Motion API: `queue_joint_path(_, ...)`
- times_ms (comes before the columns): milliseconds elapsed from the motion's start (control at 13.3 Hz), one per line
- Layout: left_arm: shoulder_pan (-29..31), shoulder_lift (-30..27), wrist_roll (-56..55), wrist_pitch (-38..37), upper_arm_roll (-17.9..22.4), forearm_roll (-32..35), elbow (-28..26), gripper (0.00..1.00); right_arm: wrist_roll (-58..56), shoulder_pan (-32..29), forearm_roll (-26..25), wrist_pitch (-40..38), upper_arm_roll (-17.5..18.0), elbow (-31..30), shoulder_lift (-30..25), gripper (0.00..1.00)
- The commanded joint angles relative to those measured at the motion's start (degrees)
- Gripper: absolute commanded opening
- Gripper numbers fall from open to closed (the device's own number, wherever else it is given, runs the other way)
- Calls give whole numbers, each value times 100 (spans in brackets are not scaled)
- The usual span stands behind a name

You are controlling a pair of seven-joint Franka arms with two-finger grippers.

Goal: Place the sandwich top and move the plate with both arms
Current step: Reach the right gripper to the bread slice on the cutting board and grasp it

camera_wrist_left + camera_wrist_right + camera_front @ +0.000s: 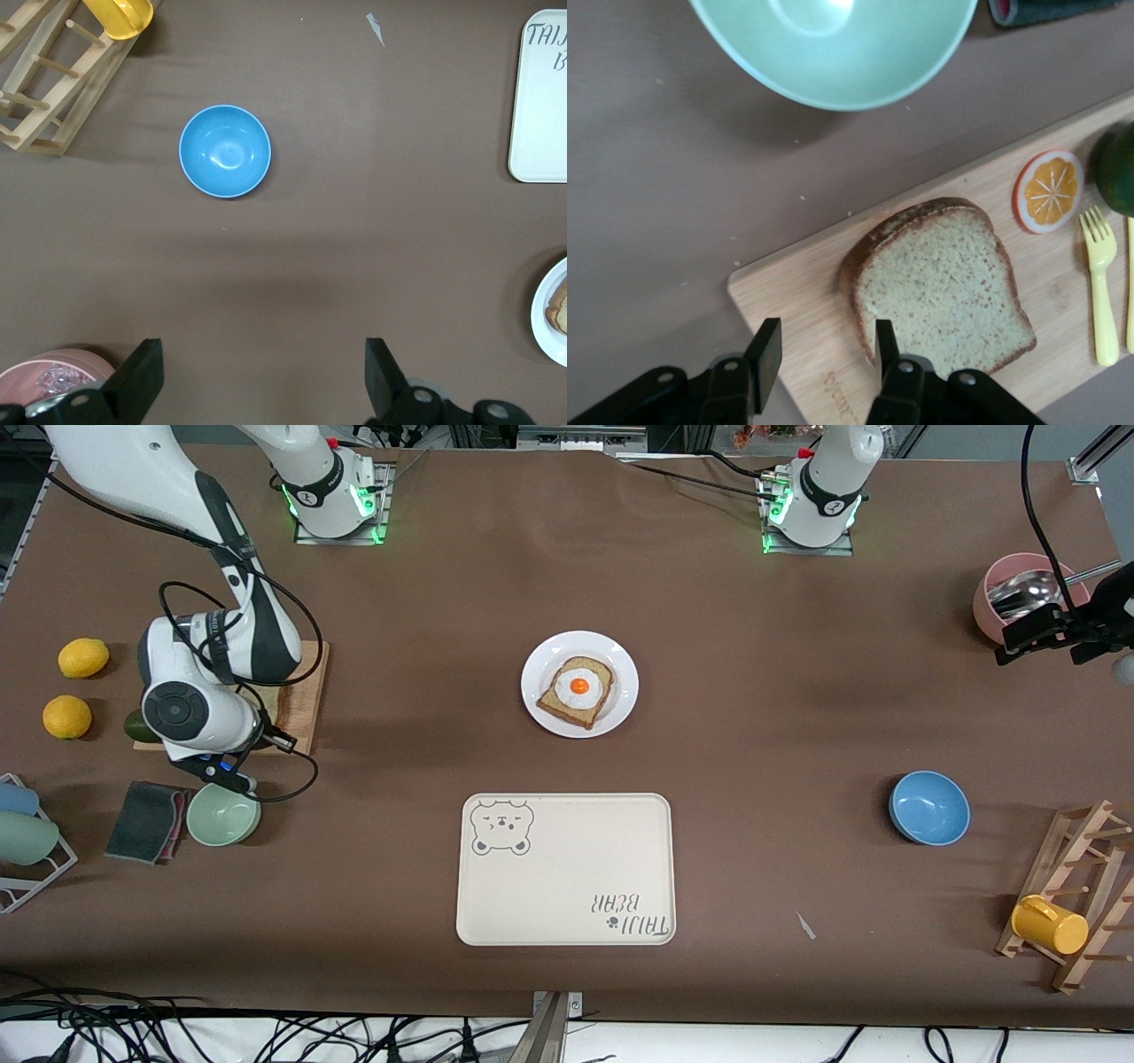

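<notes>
The right gripper [820, 354] is held low over the board [788, 297], its fingers [766, 350] set part way apart with one above the crust edge of the sandwich top [939, 288] and the other over bare wood; nothing is pinched between them. An orange slice [1048, 190], a yellow fork [1100, 283] and a green bowl [833, 44] are seen past the bread. The left gripper [261, 372] is kept waiting above bare table with its fingers [142, 372] spread wide, a blue bowl [225, 150] lying ahead of them. The plate [579, 684], bearing the egg slice [576, 691], is found mid-table, well apart from both grippers, with the tray [565, 868] nearer the camera
</notes>
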Motion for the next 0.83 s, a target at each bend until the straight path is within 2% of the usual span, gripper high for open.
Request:
queue_joint_path(0, 55, -2, 91, -4, -26, -35, 151, 100, 204, 19, -284, 309, -26, -183, 56, 47)
queue_joint_path(150, 63, 7, 92, 5, -17, -35, 151, 100, 195, 19, -363, 371, -35, -192, 144, 48)
queue_joint_path(301, 90, 7, 170, 40, -17, -35, 151, 100, 204, 10, -688, 363, -35, -192, 223, 48)
queue_joint_path(601, 99, 7, 171, 40, 18, -17, 187, 100, 221, -8, -742, 389, -35, -183, 311, 47)
queue_joint_path(676, 125, 7, 171, 40, 9, -17, 187, 100, 221, -7, -733, 389, -35, -183, 311, 42)
queue_joint_path(751, 125, 7, 171, 31, 0, -17, 187, 100, 221, -16, -733, 380, -35, -183, 311, 29)
